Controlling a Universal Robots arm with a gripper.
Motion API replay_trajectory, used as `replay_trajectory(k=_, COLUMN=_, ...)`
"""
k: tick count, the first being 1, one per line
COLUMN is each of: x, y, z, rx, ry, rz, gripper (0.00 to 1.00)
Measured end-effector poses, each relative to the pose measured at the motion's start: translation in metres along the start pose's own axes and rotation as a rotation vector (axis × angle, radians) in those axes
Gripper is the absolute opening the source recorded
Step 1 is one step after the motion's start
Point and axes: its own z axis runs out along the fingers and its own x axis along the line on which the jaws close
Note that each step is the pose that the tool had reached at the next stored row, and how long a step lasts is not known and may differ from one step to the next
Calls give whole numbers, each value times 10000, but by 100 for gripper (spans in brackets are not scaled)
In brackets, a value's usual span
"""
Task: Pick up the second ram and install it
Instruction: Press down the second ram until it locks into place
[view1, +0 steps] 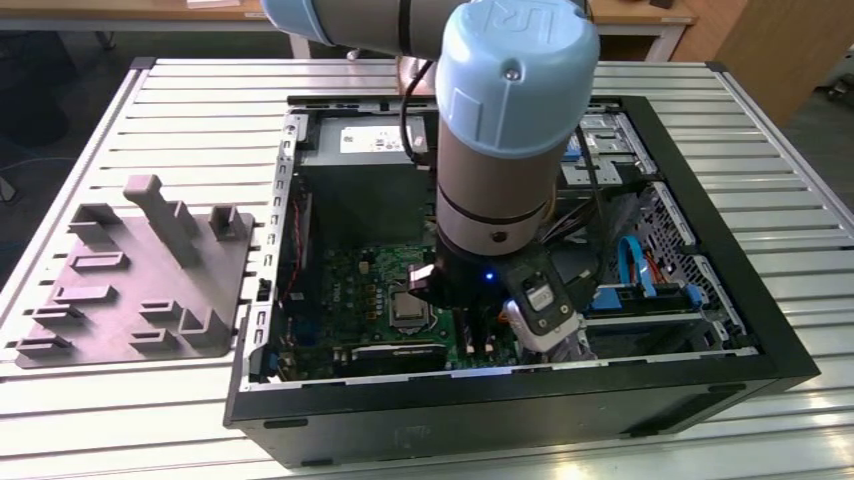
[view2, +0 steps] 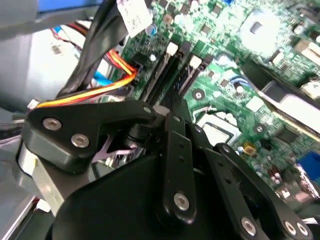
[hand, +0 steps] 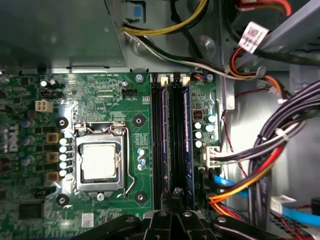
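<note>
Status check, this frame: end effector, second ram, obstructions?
End effector low inside the case, over the memory slots. Second ram appears upright in the slot nearest the cables; seating unconfirmed. Cables beside the slots, not across.

Three cameras on one open computer case: one high and outside, two riding on the arm.

The exterior view looks steeply down from high on the near side, taking in the whole computer case (view1: 534, 390), the grey fixture tray (view1: 134, 290) at 9 o'clock of it, and the arm (view1: 501, 150) in the centre. The first wrist view looks straight down, close to the motherboard (hand: 100, 100). The second wrist view is closer and tilted, looking past the black gripper linkage (view2: 175, 165). In both wrist views the memory slots (hand: 172, 140) and the processor socket (hand: 100, 162) appear.
</note>
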Motion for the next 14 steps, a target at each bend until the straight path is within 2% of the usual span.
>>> replay_trajectory(k=4, x=-6, y=8, z=-105, rx=22, ry=0, rz=-2, gripper=10)
replay_trajectory(k=8, x=-6, y=8, z=-105, rx=18, ry=-3, rz=-1, gripper=10)
replay_trajectory(k=10, x=-4, y=18, z=-104, rx=-15, ry=-1, rz=2, gripper=10)
replay_trajectory(k=14, x=5, y=98, z=-92, rx=-35, ry=0, rz=2, gripper=10)
